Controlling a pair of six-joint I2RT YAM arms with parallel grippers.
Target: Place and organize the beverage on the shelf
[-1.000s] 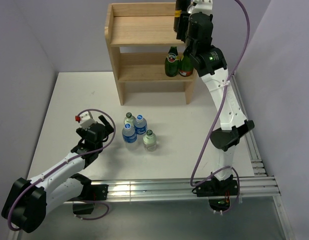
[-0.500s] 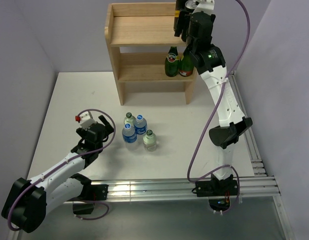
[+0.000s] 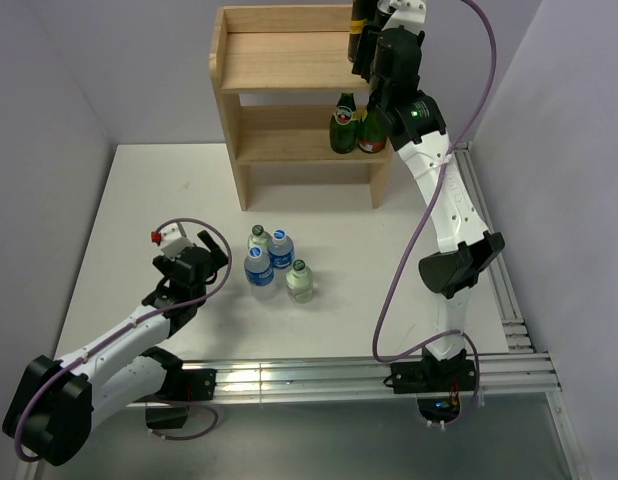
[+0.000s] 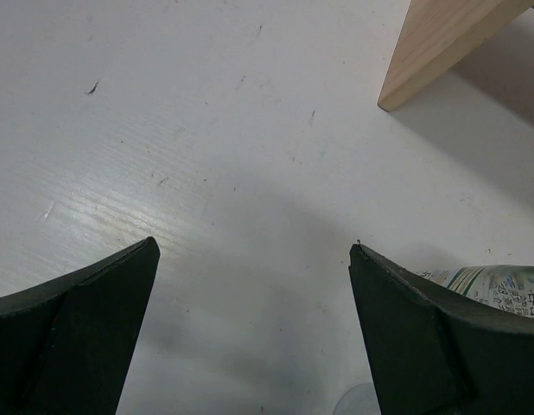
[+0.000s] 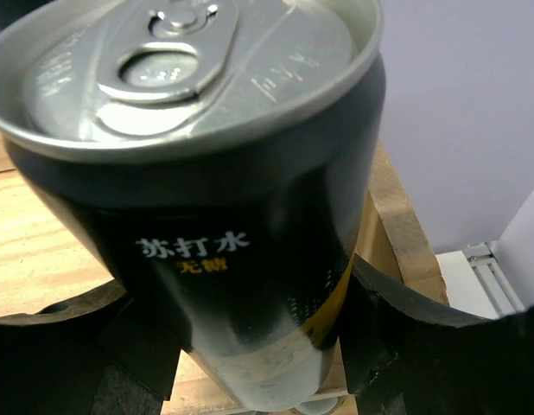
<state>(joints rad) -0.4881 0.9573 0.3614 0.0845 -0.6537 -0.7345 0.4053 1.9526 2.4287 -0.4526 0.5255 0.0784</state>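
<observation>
A dark can with a yellow band (image 5: 206, 216) stands upright over the right end of the shelf's top board (image 5: 34, 251), and my right gripper (image 5: 241, 346) is shut on its lower half. From above, that gripper (image 3: 362, 48) sits at the back right corner of the light wood shelf (image 3: 289, 60), with the can (image 3: 357, 22) partly hidden by the wrist. On the table stand two blue-labelled water bottles (image 3: 280, 248) (image 3: 258, 266) and two green-capped bottles (image 3: 257, 237) (image 3: 299, 281). My left gripper (image 3: 194, 255) rests open to their left, with nothing between its fingers (image 4: 254, 244). One bottle (image 4: 500, 281) shows past its right finger.
Two dark green glass bottles (image 3: 344, 125) (image 3: 372, 128) with red labels stand at the right end of the shelf's lower tier. A raised rail (image 5: 397, 225) runs right beside the can. A shelf leg (image 4: 440, 43) shows ahead of the left gripper. Aluminium rails (image 3: 289, 378) line the near edge.
The right arm has shifted a little, its elbow drawing in and the wrist staying at the shelf's top right corner with the can. The left arm and the table bottles have not moved.
</observation>
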